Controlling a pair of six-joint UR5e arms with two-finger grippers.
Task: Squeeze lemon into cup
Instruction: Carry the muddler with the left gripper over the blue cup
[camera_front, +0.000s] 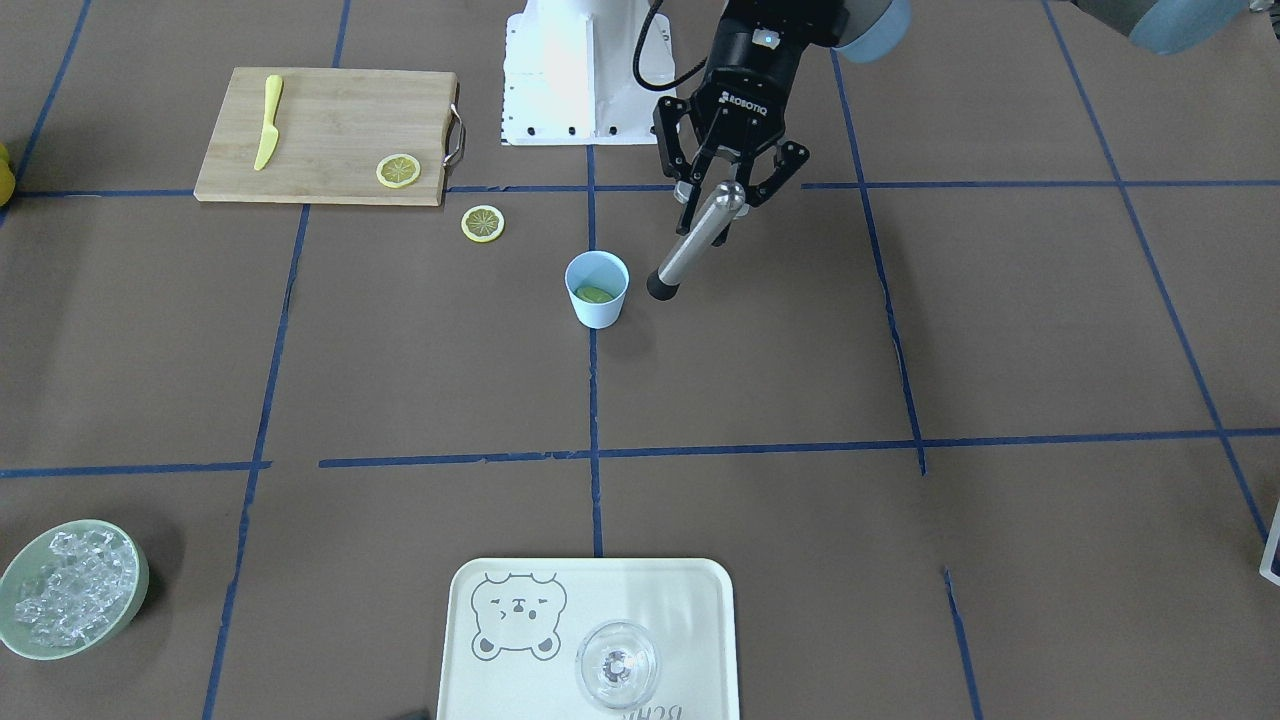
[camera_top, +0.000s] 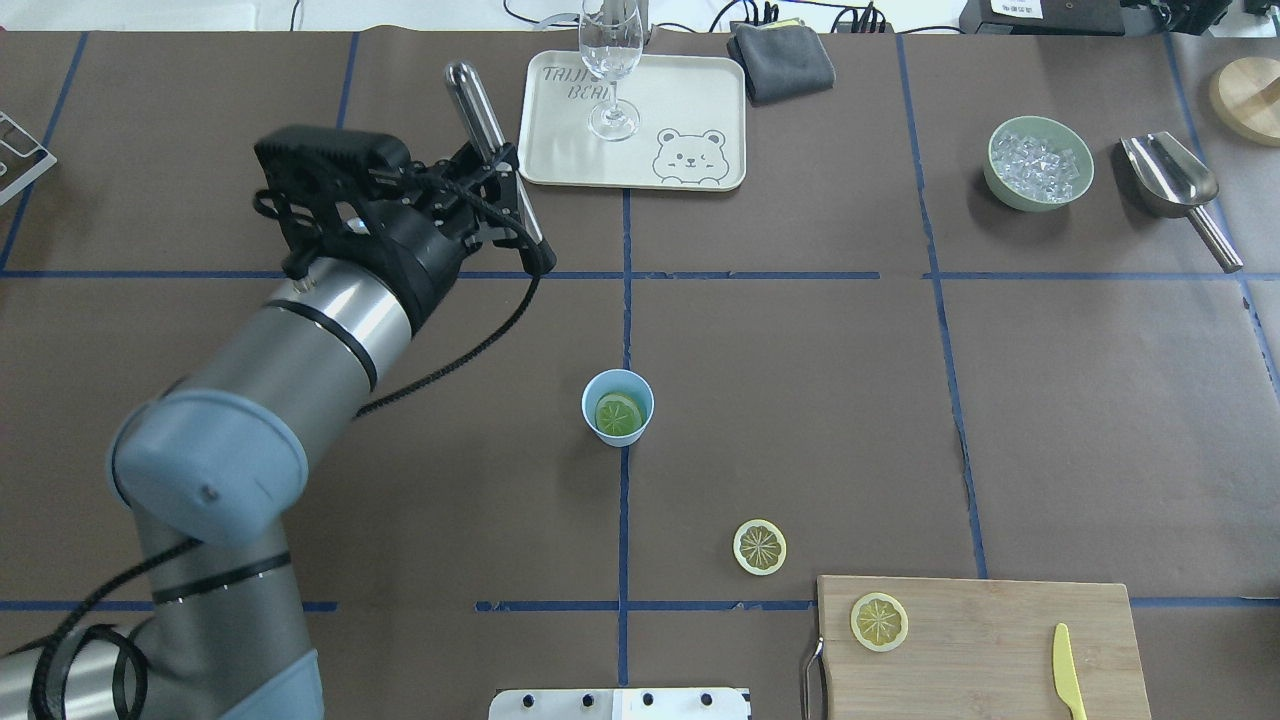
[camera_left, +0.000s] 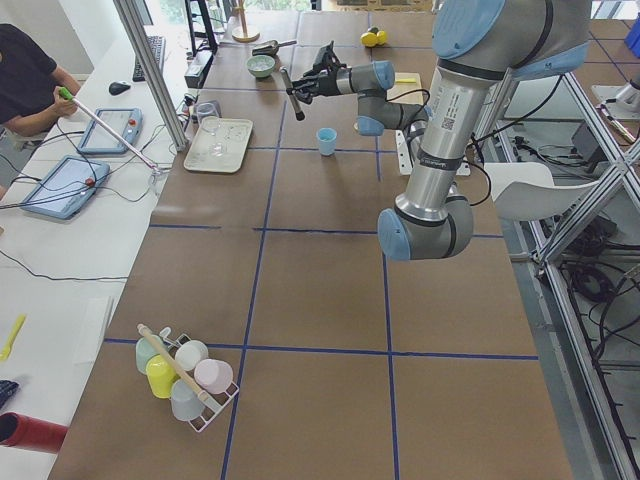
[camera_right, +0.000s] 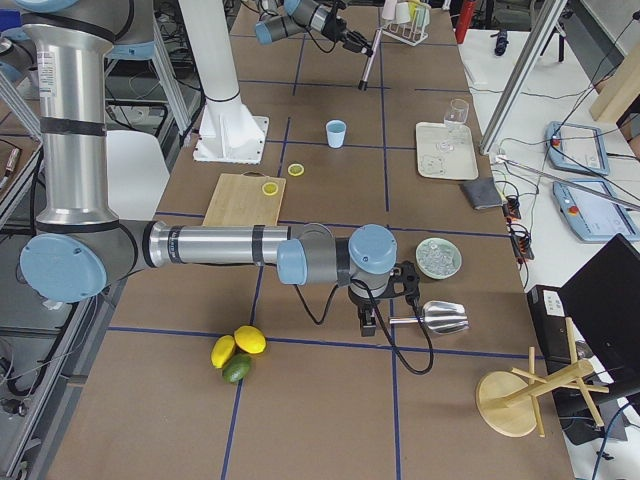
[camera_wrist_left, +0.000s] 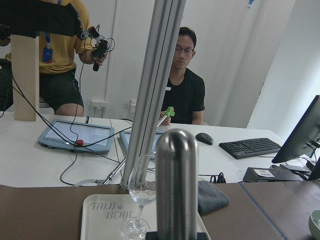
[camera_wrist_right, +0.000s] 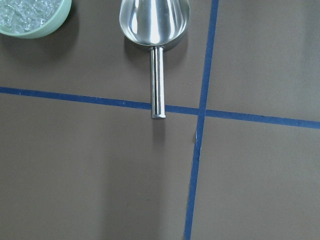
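Observation:
The light-blue cup (camera_front: 597, 288) stands at the table's middle, also in the overhead view (camera_top: 618, 406), with one lemon slice (camera_top: 618, 413) lying inside. A second slice (camera_front: 483, 222) lies on the table and a third (camera_front: 398, 170) on the cutting board. My left gripper (camera_front: 722, 200) is shut on a tilted steel rod with a black tip (camera_front: 690, 250), held above the table beside the cup, apart from it. My right gripper (camera_right: 385, 300) hovers over the far end near a steel scoop (camera_wrist_right: 154, 20). It is open.
A wooden cutting board (camera_front: 330, 130) holds a yellow knife (camera_front: 267, 122). A cream tray (camera_front: 690, 610) holds a clear glass (camera_front: 617, 665). A pale green bowl of ice (camera_front: 70, 590) stands at one corner. A grey cloth (camera_top: 780, 60) lies beside the tray.

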